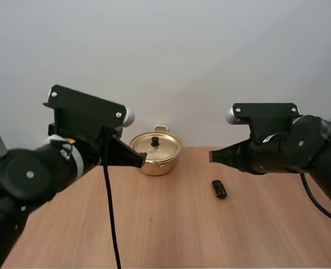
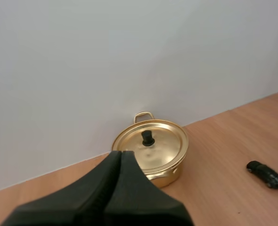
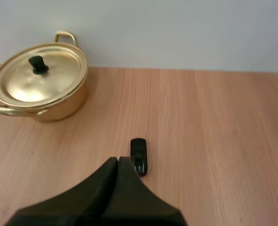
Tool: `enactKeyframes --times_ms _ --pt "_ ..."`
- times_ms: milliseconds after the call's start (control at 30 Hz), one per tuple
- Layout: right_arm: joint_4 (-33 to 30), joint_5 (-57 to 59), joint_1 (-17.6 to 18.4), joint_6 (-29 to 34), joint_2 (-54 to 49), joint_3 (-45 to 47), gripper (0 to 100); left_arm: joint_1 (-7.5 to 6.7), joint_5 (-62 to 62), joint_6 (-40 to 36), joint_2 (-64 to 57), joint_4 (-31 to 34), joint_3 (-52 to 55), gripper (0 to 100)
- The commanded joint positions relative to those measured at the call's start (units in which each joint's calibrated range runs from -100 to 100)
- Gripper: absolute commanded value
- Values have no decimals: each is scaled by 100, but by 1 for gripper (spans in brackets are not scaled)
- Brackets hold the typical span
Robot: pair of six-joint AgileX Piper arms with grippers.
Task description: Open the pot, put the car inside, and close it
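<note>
A golden pot (image 1: 156, 151) stands at the back middle of the wooden table, its lid (image 1: 155, 145) on, with a black knob (image 1: 155, 140). A small black toy car (image 1: 219, 189) lies to the right of the pot. My left gripper (image 1: 142, 160) hovers shut just left of the pot, above the table. My right gripper (image 1: 212, 156) hovers shut above and in front of the car. From the left wrist, the pot (image 2: 153, 149) sits beyond the joined fingers (image 2: 115, 181), the car (image 2: 266, 174) farther off. From the right wrist, the car (image 3: 139, 156) lies just past the fingers (image 3: 115, 186), with the pot (image 3: 41, 87) beyond.
The wooden table (image 1: 165, 230) stretches bare in front of the pot and car. A plain white wall rises right behind the pot.
</note>
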Motion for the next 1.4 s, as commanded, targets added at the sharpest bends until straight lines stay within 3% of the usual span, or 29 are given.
enactKeyframes --times_ms 0,67,233,333,400,467,567,633,833,1000,1367 --pt "-289 -1084 -4 -59 1415 -2 0 4 11 346 2375 -181 -476 0" --pt "-223 -1777 -4 -356 1488 -2 0 -50 11 753 2622 -289 -822 0" --pt "-115 -2193 -4 -916 1713 -147 2 -69 -13 734 3498 -293 -1530 0" --pt "-104 -2321 -4 -915 1937 -297 42 -83 263 759 4231 -355 -1945 4" --pt "-94 -2481 -4 -915 2130 -376 69 -83 439 779 4679 -355 -2249 17" --pt "-94 -2565 -4 -936 2357 -448 84 -83 624 777 5144 -341 -2610 39" --pt "-94 -2752 3 -939 2666 -478 83 -83 833 777 5694 -341 -3114 69" --pt "-139 -2882 33 -948 2832 -478 82 -83 1115 777 6012 -353 -3366 76" --pt "-146 -3145 195 -948 3210 -478 82 -343 1265 740 6594 -353 -3870 75" --pt "-165 -3205 222 -948 3252 -478 82 -543 602 585 6869 -28 -3944 75" --pt "-162 -3124 222 -948 3256 -478 82 -575 -101 560 7318 -15 -4028 75"
